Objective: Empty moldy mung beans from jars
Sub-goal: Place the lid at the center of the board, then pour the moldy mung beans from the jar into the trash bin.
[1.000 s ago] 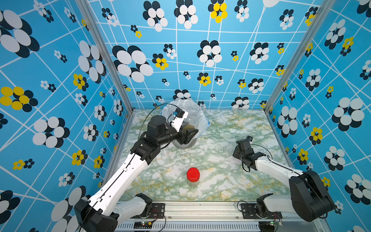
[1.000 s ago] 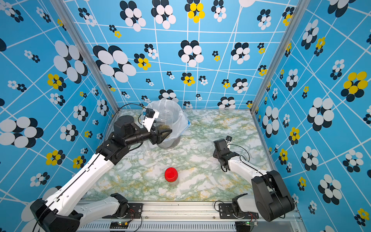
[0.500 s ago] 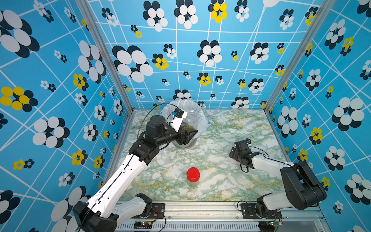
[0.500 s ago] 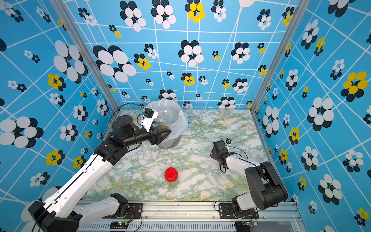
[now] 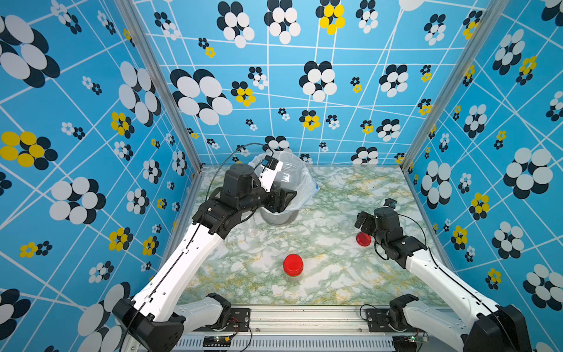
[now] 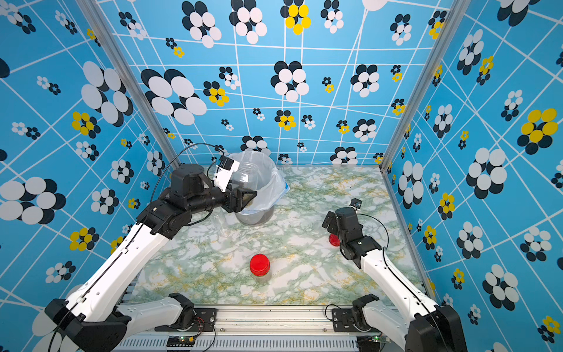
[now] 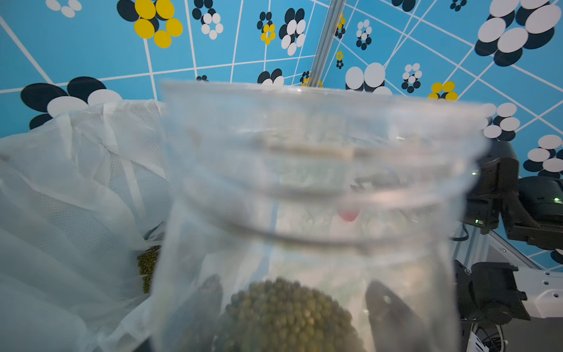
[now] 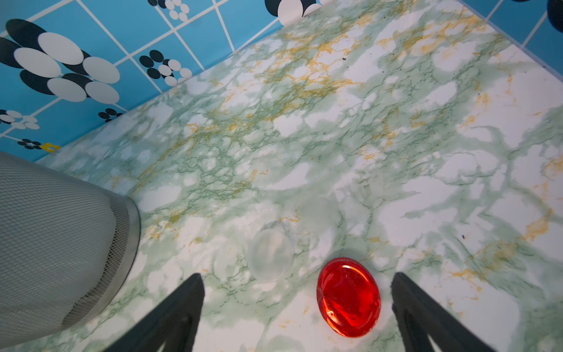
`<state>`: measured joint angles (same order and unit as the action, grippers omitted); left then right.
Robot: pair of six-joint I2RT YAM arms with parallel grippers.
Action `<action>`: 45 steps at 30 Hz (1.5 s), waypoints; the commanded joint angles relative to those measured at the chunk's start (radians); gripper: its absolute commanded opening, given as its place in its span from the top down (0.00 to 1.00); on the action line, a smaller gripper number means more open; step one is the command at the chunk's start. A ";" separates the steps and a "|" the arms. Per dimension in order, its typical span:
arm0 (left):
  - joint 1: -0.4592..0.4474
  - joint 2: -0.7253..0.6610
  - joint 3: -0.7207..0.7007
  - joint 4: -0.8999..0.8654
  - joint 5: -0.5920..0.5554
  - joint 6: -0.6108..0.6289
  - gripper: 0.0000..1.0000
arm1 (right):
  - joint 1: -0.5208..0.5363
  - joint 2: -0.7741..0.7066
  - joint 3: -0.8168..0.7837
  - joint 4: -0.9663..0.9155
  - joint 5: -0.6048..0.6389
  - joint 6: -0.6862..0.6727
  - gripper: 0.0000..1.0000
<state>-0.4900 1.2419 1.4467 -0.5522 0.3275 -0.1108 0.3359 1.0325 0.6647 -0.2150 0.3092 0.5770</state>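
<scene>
- The left gripper [image 5: 285, 197] was clenched on an open jar [image 7: 304, 183], which it held over the mouth of the bin [image 5: 278, 218].
- Mung beans [image 7: 286, 314] lay at the jar's bottom, between the fingers [image 7: 393, 311]. Some more beans lay in the bin's bag [image 7: 61, 183].
- The right gripper [image 8: 296, 275] was released, its jaws wide, above a red lid [image 8: 348, 297] on the table [image 8: 396, 152], well apart from the bin.
- A capped jar [image 5: 293, 265] stood in front of the bin, apart from it.

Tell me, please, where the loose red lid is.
In both top views the loose red round lid lies on the marbled table's right side, under the right hand.
</scene>
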 commanded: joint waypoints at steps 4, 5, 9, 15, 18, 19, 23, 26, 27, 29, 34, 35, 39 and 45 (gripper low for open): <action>0.034 0.124 0.208 -0.204 -0.123 0.032 0.73 | 0.007 -0.070 0.067 -0.127 -0.067 -0.097 0.01; 0.041 0.138 0.223 -0.214 -0.122 0.027 0.73 | 0.006 -0.087 0.074 -0.138 -0.063 -0.109 0.01; 0.052 0.212 0.356 -0.336 -0.148 0.034 0.74 | 0.006 -0.148 0.118 -0.199 -0.039 -0.163 0.01; 0.032 0.311 0.528 -0.521 -0.377 0.122 0.74 | 0.007 -0.205 0.122 -0.188 -0.075 -0.146 0.01; 0.027 0.335 0.539 -0.545 -0.478 0.149 0.74 | 0.006 -0.202 0.122 -0.184 -0.093 -0.144 0.01; 0.025 0.347 0.547 -0.559 -0.510 0.161 0.74 | 0.006 -0.198 0.124 -0.186 -0.100 -0.147 0.01; 0.013 0.379 0.555 -0.568 -0.612 0.222 0.74 | 0.006 -0.195 0.116 -0.187 -0.103 -0.166 0.01; 0.005 0.398 0.563 -0.561 -0.692 0.252 0.74 | 0.006 -0.194 0.100 -0.175 -0.098 -0.175 0.01; 0.002 0.409 0.572 -0.560 -0.706 0.261 0.74 | 0.006 -0.193 0.100 -0.174 -0.103 -0.175 0.01; -0.008 0.439 0.600 -0.567 -0.744 0.292 0.74 | 0.006 -0.190 0.101 -0.174 -0.106 -0.170 0.01; -0.070 0.499 0.632 -0.527 -0.975 0.421 0.73 | 0.006 -0.200 0.096 -0.182 -0.115 -0.159 0.01; -0.078 0.503 0.630 -0.512 -1.003 0.436 0.73 | 0.006 -0.202 0.094 -0.183 -0.118 -0.158 0.01; -0.088 0.515 0.624 -0.503 -1.030 0.469 0.75 | 0.006 -0.205 0.086 -0.199 -0.104 -0.173 0.01; -0.113 0.488 0.525 -0.398 -1.170 0.591 0.75 | 0.006 -0.214 0.092 -0.214 -0.106 -0.187 0.01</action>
<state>-0.5861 1.7557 2.0140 -1.0286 -0.7288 0.3897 0.3378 0.8341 0.7616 -0.4103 0.2066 0.4137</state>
